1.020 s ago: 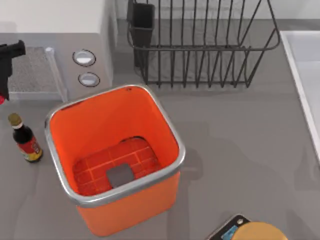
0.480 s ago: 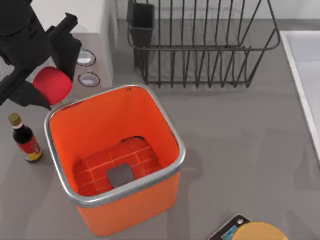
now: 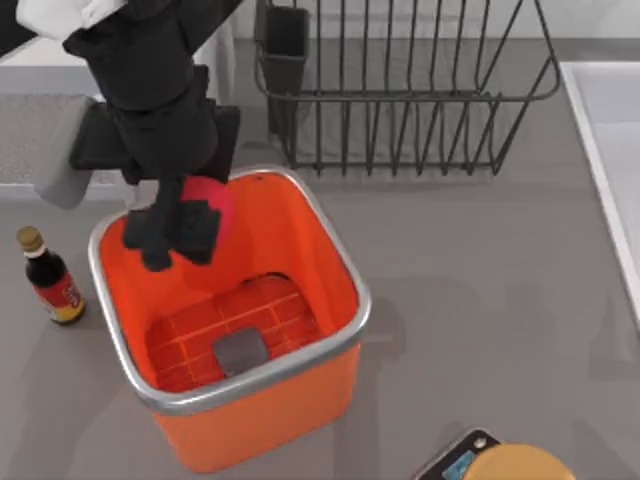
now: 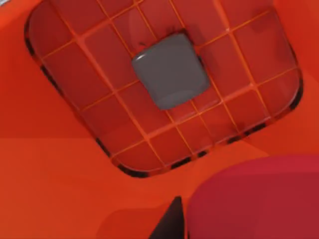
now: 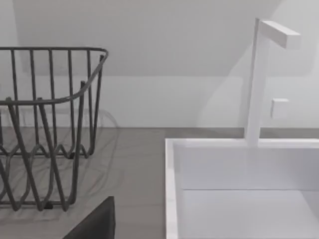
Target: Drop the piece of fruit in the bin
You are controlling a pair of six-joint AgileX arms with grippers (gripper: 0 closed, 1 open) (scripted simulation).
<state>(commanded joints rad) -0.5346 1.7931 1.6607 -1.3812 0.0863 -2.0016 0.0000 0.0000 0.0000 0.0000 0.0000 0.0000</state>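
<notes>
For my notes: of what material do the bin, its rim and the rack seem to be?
The bin: probably plastic, with smooth, evenly orange walls. Its rim: apparently polished metal, silver with bright highlights. The rack: likely dark coated metal wire, made of thin black bars.

The left arm [image 3: 150, 95] is matte black and blocky, with a pale grey casing at one side and white shell above; its hand [image 3: 172, 235] has two square-tipped black fingers.
</notes>
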